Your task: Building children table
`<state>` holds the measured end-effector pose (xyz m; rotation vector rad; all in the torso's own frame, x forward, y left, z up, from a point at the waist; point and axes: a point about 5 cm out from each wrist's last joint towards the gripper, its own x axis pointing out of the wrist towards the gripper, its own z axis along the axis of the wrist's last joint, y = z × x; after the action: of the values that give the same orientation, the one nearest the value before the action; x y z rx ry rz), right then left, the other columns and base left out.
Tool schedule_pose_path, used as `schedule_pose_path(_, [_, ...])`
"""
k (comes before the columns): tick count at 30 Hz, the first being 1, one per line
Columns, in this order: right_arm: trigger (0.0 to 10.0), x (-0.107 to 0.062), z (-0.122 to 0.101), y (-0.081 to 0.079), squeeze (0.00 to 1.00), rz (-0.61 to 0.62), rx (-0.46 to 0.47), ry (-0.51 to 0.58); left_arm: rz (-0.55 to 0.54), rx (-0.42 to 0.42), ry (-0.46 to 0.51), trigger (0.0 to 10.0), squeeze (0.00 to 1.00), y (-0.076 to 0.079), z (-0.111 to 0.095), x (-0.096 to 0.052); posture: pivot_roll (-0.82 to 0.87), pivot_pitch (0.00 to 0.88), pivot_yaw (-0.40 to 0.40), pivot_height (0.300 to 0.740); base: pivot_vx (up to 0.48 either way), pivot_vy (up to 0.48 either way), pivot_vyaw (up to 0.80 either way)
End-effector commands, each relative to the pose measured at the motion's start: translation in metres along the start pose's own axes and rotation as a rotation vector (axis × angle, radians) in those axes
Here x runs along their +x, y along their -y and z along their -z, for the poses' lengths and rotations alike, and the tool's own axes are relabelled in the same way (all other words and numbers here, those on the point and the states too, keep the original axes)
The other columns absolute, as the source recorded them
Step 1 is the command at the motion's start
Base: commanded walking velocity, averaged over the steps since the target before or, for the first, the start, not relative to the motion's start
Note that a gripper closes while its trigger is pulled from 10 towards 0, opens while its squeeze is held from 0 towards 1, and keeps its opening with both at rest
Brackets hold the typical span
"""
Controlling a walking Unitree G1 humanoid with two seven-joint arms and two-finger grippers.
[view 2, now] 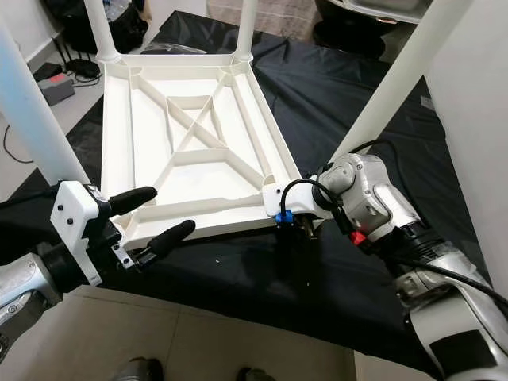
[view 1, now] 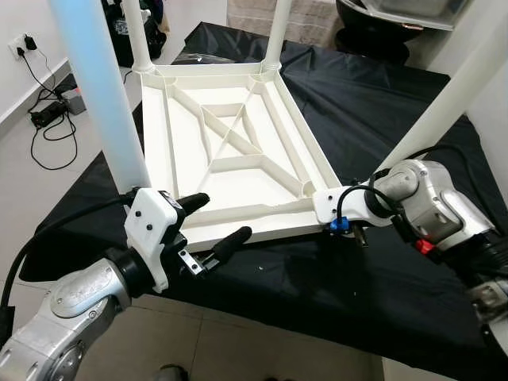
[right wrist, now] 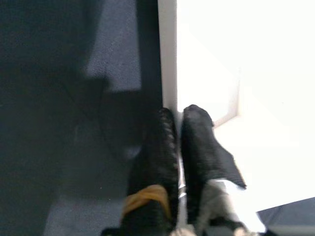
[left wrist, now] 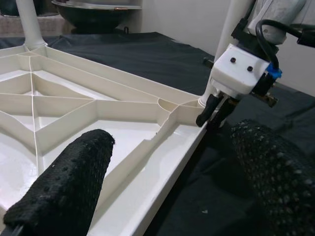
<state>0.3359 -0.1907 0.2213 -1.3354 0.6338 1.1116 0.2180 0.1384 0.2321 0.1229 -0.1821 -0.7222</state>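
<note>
A white plastic table (view 1: 262,226) lies upside down on a black cloth, its ribbed underside up. Four white legs stand in its corners: the near-left leg (view 1: 103,95), the near-right leg (view 1: 452,87) and two at the far end. My left gripper (view 1: 224,216) is open just off the near-left part of the rim, one finger over the rim and one over the cloth. My right gripper (left wrist: 211,110) points down at the near-right corner. In the right wrist view its fingers (right wrist: 197,142) are pressed together astride the table's rim (right wrist: 167,73).
The black cloth (view 1: 381,103) covers the low platform under the table, and its near edge drops to a pale floor. Cables and a wall socket (view 1: 24,44) lie on the left. A dark bag (view 1: 135,40) and a dark bowl (view 1: 389,24) sit behind. A white wall (view 2: 484,87) stands close on the right.
</note>
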Motion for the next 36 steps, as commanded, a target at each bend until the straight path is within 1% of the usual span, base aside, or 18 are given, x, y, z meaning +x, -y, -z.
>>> schedule_pose_path(1, [0.0, 0.019, 0.042, -0.044, 0.00, -0.257, 0.148, -0.134, -0.150, 0.044, -0.006, 10.0, 0.00, -0.021, -0.003, -0.006, -0.03, 0.232, -0.142, 0.740, 0.000, 0.000, 0.00])
schedule_pose_path(7, [0.0, 0.020, 0.042, -0.052, 0.00, -0.283, 0.163, -0.126, -0.141, 0.046, -0.001, 10.0, 0.00, -0.022, -0.005, -0.004, -0.03, 0.233, -0.142, 0.740, 0.000, 0.000, 0.00])
schedule_pose_path(9, [0.0, 0.021, 0.039, -0.059, 0.00, -0.308, 0.169, -0.108, -0.124, 0.047, 0.006, 10.0, 0.00, -0.023, -0.006, -0.002, -0.04, 0.235, -0.144, 0.740, 0.000, 0.000, 0.00])
schedule_pose_path(10, [0.0, 0.024, 0.033, -0.066, 0.00, -0.334, 0.176, -0.077, -0.105, 0.054, 0.014, 10.0, 0.00, -0.024, -0.008, 0.002, -0.04, 0.234, -0.143, 0.740, 0.000, 0.000, 0.00])
schedule_pose_path(12, [0.0, 0.024, 0.033, -0.066, 0.00, -0.334, 0.176, -0.077, -0.105, 0.054, 0.014, 10.0, 0.00, -0.024, -0.008, 0.002, -0.04, 0.234, -0.143, 0.740, 0.000, 0.000, 0.00])
schedule_pose_path(13, [0.0, 0.026, 0.025, -0.073, 0.00, -0.360, 0.185, -0.038, -0.087, 0.059, 0.027, 10.0, 0.00, -0.026, -0.010, 0.007, -0.04, 0.236, -0.143, 0.740, 0.000, 0.000, 0.00])
schedule_pose_path(14, [0.0, 0.026, 0.025, -0.073, 0.00, -0.360, 0.185, -0.038, -0.087, 0.059, 0.027, 10.0, 0.00, -0.026, -0.010, 0.007, -0.04, 0.236, -0.143, 0.740, 0.000, 0.000, 0.00])
schedule_pose_path(16, [0.0, 0.027, 0.012, -0.083, 0.00, -0.401, 0.203, 0.034, -0.055, 0.079, 0.044, 10.0, 0.00, -0.028, -0.015, 0.014, -0.04, 0.236, -0.144, 0.740, 0.000, 0.000, 0.00])
schedule_pose_path(18, [0.0, 0.027, 0.009, -0.085, 0.00, -0.410, 0.208, 0.050, -0.045, 0.086, 0.049, 10.0, 0.00, -0.028, -0.017, 0.016, -0.04, 0.237, -0.146, 0.740, 0.000, 0.000, 0.00])
schedule_pose_path(19, [0.0, 0.026, 0.005, -0.090, 0.00, -0.421, 0.211, 0.069, -0.029, 0.095, 0.057, 10.0, 0.00, -0.028, -0.020, 0.019, -0.04, 0.239, -0.148, 0.740, 0.000, 0.000, 0.00])
schedule_pose_path(25, [0.0, 0.029, 0.001, -0.095, 0.00, -0.422, 0.220, 0.087, -0.020, 0.096, 0.060, 10.0, 0.00, -0.028, -0.020, 0.021, -0.04, 0.238, -0.149, 0.740, 0.000, 0.000, 0.00])
schedule_pose_path(26, [0.0, 0.036, -0.001, -0.092, 0.00, -0.378, 0.231, 0.091, -0.012, 0.089, 0.060, 10.0, 0.00, -0.025, -0.019, 0.023, -0.04, 0.237, -0.146, 0.740, 0.000, 0.000, 0.00])
schedule_pose_path(30, [0.0, 0.041, -0.002, -0.090, 0.00, -0.345, 0.241, 0.091, -0.005, 0.084, 0.061, 10.0, 0.00, -0.024, -0.018, 0.024, -0.04, 0.237, -0.146, 0.740, 0.000, 0.000, 0.00])
schedule_pose_path(31, [4.8, 0.048, -0.004, -0.082, 0.00, -0.257, 0.249, 0.086, 0.004, 0.073, 0.061, 10.0, 0.00, -0.020, -0.015, 0.027, -0.04, 0.235, -0.144, 0.740, 0.000, 0.000, 0.00])
schedule_pose_path(32, [10.0, 0.052, -0.006, -0.070, 0.00, -0.151, 0.286, 0.092, 0.015, 0.056, 0.058, 10.0, 0.00, -0.013, -0.011, 0.030, -0.04, 0.233, -0.145, 0.740, 0.000, 0.000, 0.00])
schedule_pose_path(33, [10.0, 0.052, -0.006, -0.070, 0.00, -0.151, 0.286, 0.092, 0.015, 0.056, 0.058, 10.0, 0.00, -0.013, -0.011, 0.030, -0.04, 0.233, -0.145, 0.740, 0.000, 0.000, 0.00])
schedule_pose_path(34, [10.0, 0.053, -0.008, -0.059, 0.16, -0.071, 0.342, 0.114, 0.021, 0.039, 0.055, 10.0, 0.00, -0.008, -0.008, 0.032, -0.04, 0.233, -0.145, 0.740, 0.000, 0.000, 0.00])
schedule_pose_path(36, [10.0, 0.052, -0.011, -0.050, 0.16, -0.006, 0.410, 0.139, 0.026, 0.022, 0.054, 10.0, 0.00, -0.002, -0.005, 0.034, -0.04, 0.233, -0.144, 0.740, 0.000, 0.000, 0.00])
